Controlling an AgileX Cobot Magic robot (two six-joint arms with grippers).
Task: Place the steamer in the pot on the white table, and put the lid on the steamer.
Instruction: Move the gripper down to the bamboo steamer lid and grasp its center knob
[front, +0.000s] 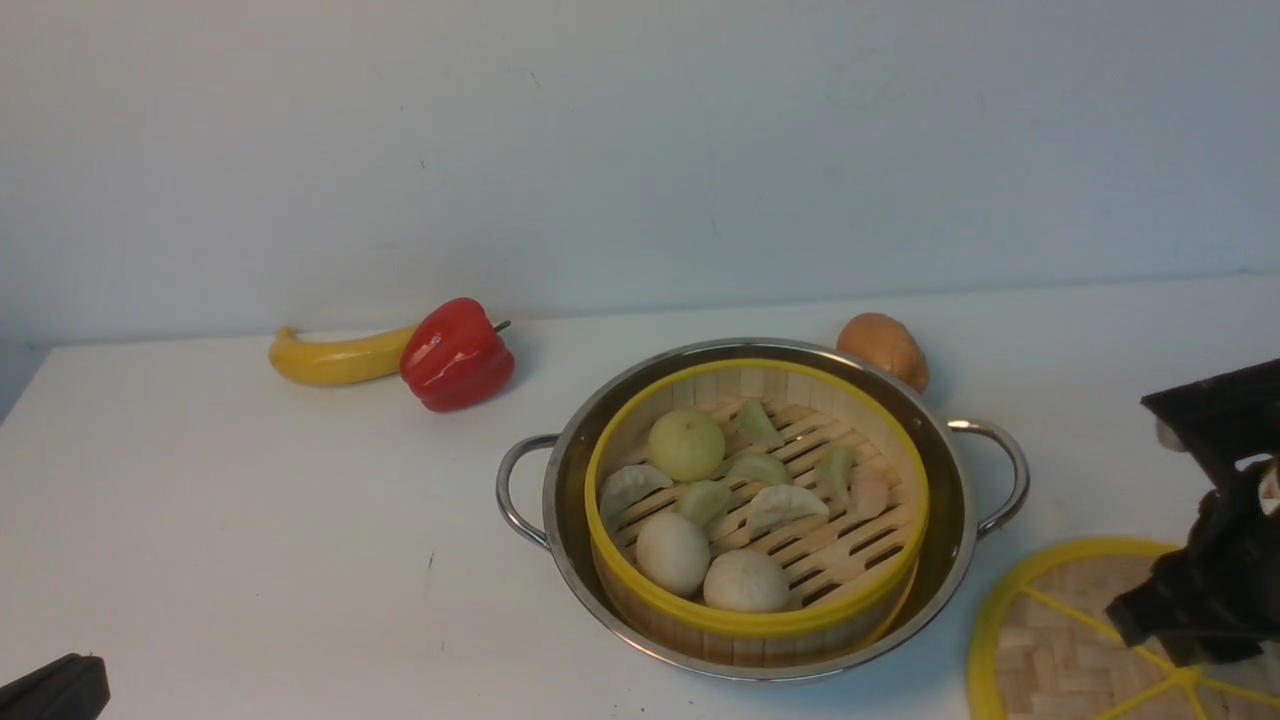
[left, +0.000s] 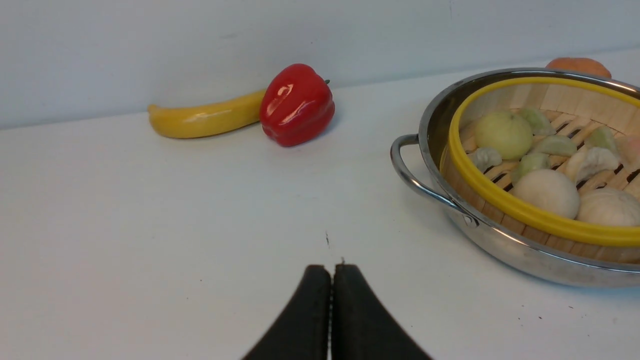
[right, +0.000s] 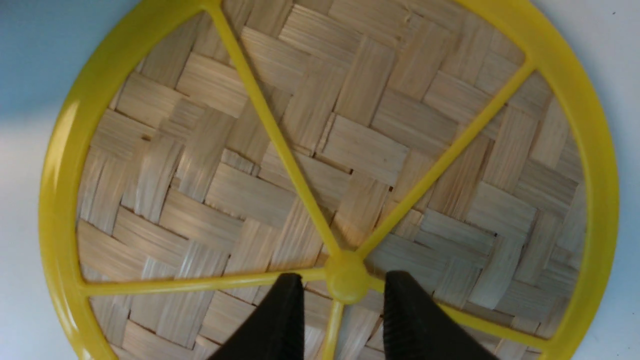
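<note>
Lid (right: 350, 140), light, stiff woven bamboo, lies right of pot (front: 565, 480); right jaws open astride small centre knob (right: 347, 282), likely best hold; left jaws shut.

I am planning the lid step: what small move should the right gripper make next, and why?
Probably close on the knob of the lid: the right gripper stands open either side of it, and the steamer already sits in the pot.
</note>
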